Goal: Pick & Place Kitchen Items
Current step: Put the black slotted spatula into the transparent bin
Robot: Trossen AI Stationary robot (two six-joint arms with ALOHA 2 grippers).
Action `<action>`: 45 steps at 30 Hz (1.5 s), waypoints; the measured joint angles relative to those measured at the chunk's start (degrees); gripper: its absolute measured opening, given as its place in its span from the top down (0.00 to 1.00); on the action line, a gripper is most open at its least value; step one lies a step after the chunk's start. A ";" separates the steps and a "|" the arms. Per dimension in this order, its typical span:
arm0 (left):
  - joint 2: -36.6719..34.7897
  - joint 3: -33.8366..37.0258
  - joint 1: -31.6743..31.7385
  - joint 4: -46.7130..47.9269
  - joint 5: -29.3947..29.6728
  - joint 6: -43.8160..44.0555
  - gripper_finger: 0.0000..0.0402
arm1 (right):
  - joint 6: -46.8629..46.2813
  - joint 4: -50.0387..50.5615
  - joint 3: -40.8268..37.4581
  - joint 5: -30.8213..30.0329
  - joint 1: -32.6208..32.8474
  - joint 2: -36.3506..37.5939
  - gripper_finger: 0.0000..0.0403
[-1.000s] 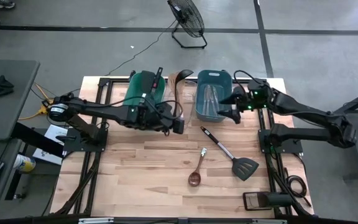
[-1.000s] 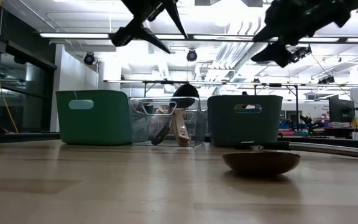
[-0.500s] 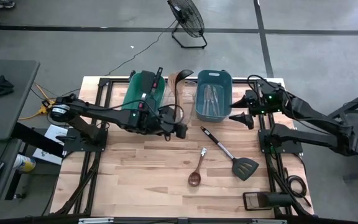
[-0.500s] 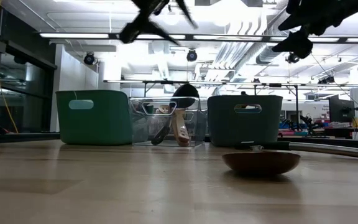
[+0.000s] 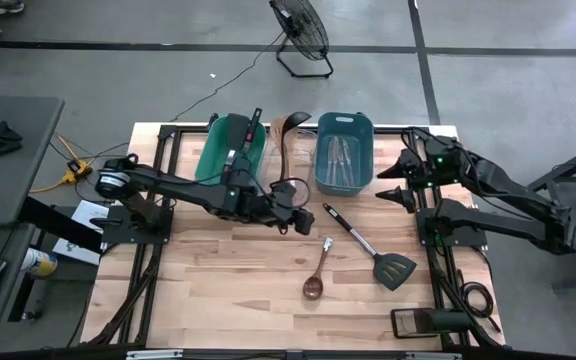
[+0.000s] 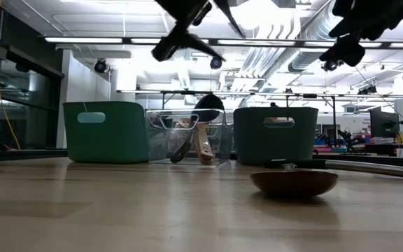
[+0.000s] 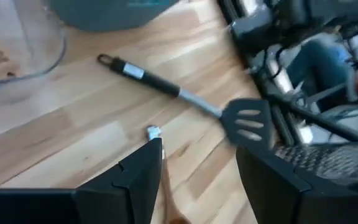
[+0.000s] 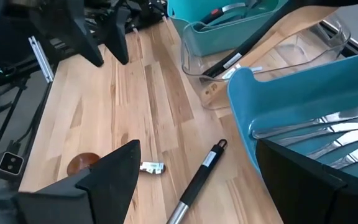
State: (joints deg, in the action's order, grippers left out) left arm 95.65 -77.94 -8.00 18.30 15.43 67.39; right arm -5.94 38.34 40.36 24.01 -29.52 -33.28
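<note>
Left gripper [image 5: 290,213] hovers over the desk [image 5: 218,270] just in front of the clear bin [image 5: 286,150], jaws spread, empty. Right gripper [image 5: 396,185] hangs beside the blue bin [image 5: 343,150] at the desk's right edge, jaws spread wide, empty. Black slotted spatula [image 5: 373,250] lies diagonally on the desk, wooden spoon [image 5: 318,272] just left of it, both untouched. Silver cutlery [image 5: 340,155] sits in the blue bin. Red-handled utensil [image 5: 252,128] rests in the green bin [image 5: 230,150]; wooden utensils [image 5: 286,135] lie in the clear bin.
</note>
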 joint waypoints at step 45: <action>17.41 -20.02 -2.24 20.99 -11.50 4.26 0.58 | -1.48 5.91 0.00 -5.19 0.00 1.11 0.23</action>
State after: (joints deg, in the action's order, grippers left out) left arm 113.06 -97.96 -10.24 39.29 3.94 71.65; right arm -7.42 44.25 40.36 18.82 -29.52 -32.16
